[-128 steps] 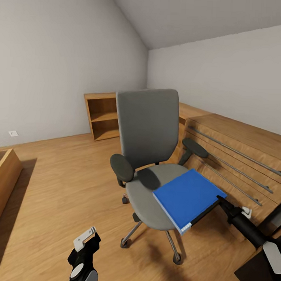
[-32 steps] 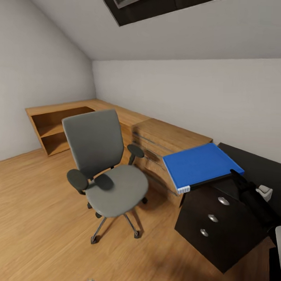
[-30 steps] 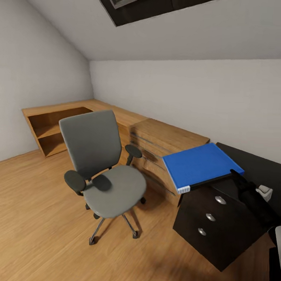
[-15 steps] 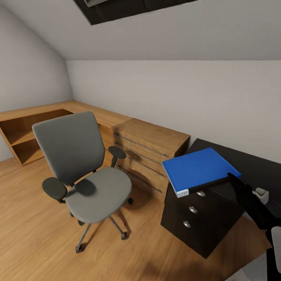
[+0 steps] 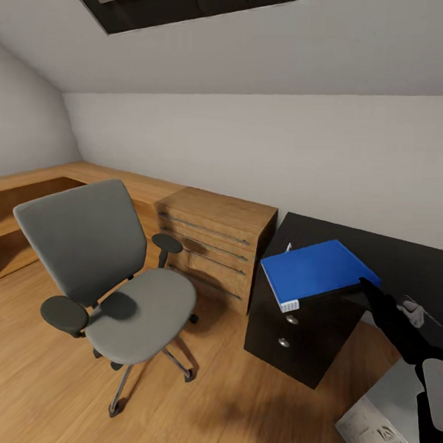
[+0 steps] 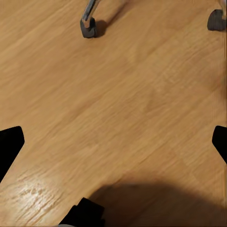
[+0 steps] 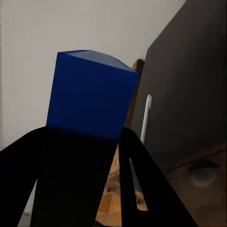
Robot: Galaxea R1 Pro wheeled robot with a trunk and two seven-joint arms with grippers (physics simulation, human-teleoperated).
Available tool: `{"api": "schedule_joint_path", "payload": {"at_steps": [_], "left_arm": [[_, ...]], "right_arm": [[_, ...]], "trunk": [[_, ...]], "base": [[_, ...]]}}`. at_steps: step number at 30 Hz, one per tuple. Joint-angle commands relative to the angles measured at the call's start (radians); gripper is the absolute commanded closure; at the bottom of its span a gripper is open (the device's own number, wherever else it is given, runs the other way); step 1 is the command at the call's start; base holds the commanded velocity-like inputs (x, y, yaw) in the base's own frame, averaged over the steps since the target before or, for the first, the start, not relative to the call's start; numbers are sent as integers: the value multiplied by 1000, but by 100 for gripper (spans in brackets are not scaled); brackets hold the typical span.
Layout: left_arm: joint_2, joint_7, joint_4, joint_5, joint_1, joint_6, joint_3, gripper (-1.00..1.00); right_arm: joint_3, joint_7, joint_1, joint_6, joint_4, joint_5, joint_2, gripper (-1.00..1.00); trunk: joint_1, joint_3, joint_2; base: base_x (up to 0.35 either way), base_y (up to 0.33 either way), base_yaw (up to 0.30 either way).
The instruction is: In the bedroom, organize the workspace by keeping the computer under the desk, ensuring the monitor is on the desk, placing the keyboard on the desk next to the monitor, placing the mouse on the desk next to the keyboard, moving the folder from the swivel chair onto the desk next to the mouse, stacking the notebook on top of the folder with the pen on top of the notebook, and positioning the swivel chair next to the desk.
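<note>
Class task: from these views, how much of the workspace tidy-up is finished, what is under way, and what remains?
Done: the folder is off the swivel chair, whose seat is bare. In hand: the right end effector holds the folder over the desk above its drawer unit, not yet set down. A white pen lies on the desk. Left: place the folder, stack notebook and pen, bring the chair beside the desk.

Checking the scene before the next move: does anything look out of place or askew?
Only the thick blue folder: it hangs in the air over the glossy black desk, clamped at one edge by the right tool.
</note>
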Motion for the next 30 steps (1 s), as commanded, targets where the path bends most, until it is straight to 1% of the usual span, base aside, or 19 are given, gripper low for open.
{"api": "schedule_joint_path", "payload": {"at_steps": [1, 3, 7, 19, 27, 29, 30], "left_arm": [[1, 7, 0, 7, -1, -4, -8, -100], [1, 7, 0, 5, -1, -6, -7, -100], [0, 7, 0, 5, -1, -7, -8, -100], [0, 7, 0, 7, -1, -3, -8, -100], [-1, 7, 0, 8, -1, 5, -9, -100], [-1, 7, 2, 8, -1, 5, -9, -100], [-4, 7, 43, 6, -1, 5, -12, -100]], "right_arm": [[-2, 2, -1, 6, 1, -2, 1, 100], [3, 2, -1, -12, 6, 49, 7, 100], [5, 2, -1, -24, 18, 64, 9, 100], [4, 8, -1, -26, 19, 63, 9, 100], [2, 24, -1, -26, 13, 59, 9, 100], [2, 45, -1, -26, 13, 58, 9, 100], [26, 59, -4, -75, 12, 65, 13, 100]], "trunk": [[0, -1, -1], [0, -1, -1], [-16, 12, 27], [-62, 49, 111], [-92, 74, 167], [-100, 81, 181], [-104, 84, 188]], "base": [[0, 36, -293], [0, 10, -293], [0, 2, -293], [0, 0, -284], [0, 0, -34], [0, 0, 0], [0, 0, 0]]}}
